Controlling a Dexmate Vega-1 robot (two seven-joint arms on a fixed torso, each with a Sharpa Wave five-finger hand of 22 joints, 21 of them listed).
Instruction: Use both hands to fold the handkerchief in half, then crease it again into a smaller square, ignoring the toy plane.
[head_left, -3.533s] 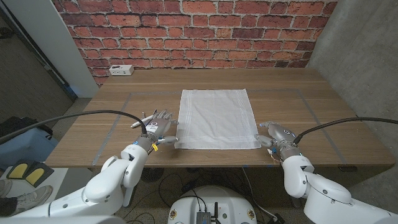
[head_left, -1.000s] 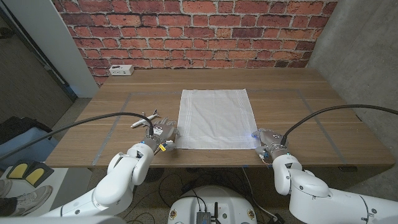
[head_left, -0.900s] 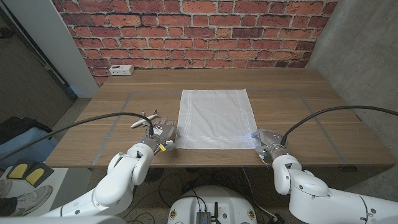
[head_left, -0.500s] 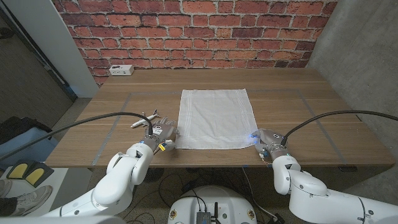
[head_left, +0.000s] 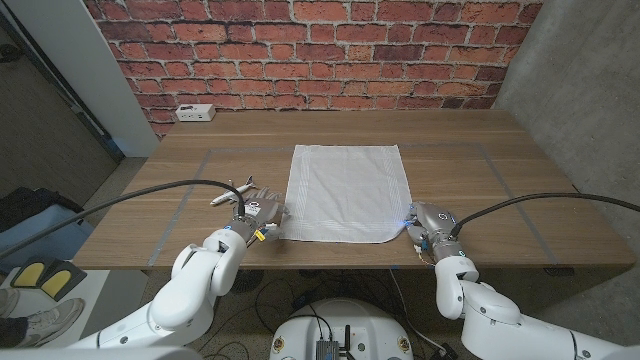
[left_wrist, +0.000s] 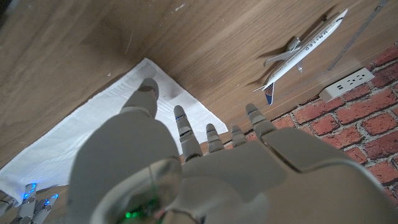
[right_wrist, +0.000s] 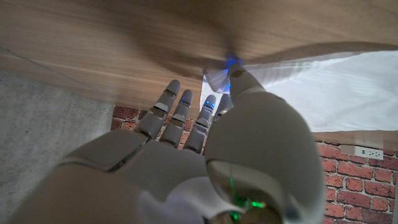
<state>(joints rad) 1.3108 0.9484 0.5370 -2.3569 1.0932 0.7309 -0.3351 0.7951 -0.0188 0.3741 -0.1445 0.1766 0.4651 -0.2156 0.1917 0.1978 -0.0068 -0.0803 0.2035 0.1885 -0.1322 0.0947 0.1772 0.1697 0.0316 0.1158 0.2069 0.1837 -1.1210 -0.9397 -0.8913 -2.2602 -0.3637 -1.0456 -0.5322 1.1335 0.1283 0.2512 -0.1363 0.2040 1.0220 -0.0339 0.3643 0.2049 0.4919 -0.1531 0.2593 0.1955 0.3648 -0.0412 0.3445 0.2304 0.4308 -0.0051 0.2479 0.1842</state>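
Two robot hands sit at the near corners of a white handkerchief (head_left: 345, 192) that lies spread on the wooden table (head_left: 470, 150), roughly in the middle, its far edge flat and square to the brick wall (head_left: 310, 50).

On the robot's left, the left hand (head_left: 258, 216) rests at the cloth's near left corner. From its wrist camera, the thumb (left_wrist: 144, 94) presses down on top of that corner while the other fingers lie side by side, slightly fanned, on the bare wood just beyond the cloth's edge. I cannot tell whether the corner is actually pinched or only pinned under the thumb.

On the robot's right, the right hand (head_left: 428, 222) is at the near right corner, which is lifted and curled a little off the table. Its wrist view shows the thumb tip and a fingertip (right_wrist: 226, 102) meeting on the bunched corner of the cloth, a blue glow at the contact, with the remaining fingers held straight and close together alongside.

Just beyond the left hand, a small toy plane (head_left: 229, 190) lies on the table, apart from the handkerchief. At the far left of the table, near the wall, lies a white power strip (head_left: 194, 113).
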